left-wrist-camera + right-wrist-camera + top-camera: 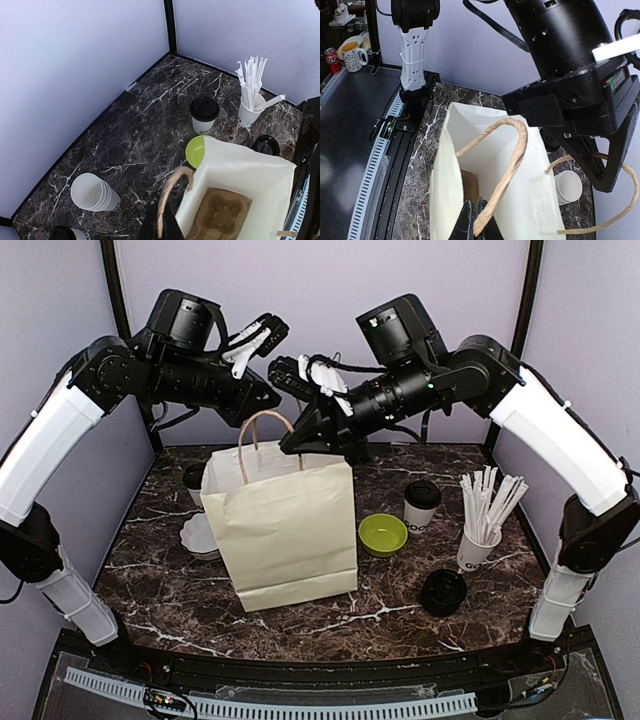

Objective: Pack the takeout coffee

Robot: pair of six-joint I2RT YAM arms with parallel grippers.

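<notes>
Marble table (400,612), takeout coffee (421,502) apart from left pincer (162,227), right pincer (477,222), both tight on bag handles (512,150).

robot lab booth: lilac panel walls (75,100), marble-look tabletop (400,612), cable track (300,706)

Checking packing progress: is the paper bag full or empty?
Empty of cups: the open paper bag shows only a cardboard carrier at its bottom; two lidded cups stand outside.

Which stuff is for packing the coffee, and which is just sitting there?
For the job: lidded coffee cup, second lidded cup, paper bag, cardboard carrier inside it.
Just sitting: green bowl, cup of sticks, loose black lid, stacked empty cups.
</notes>
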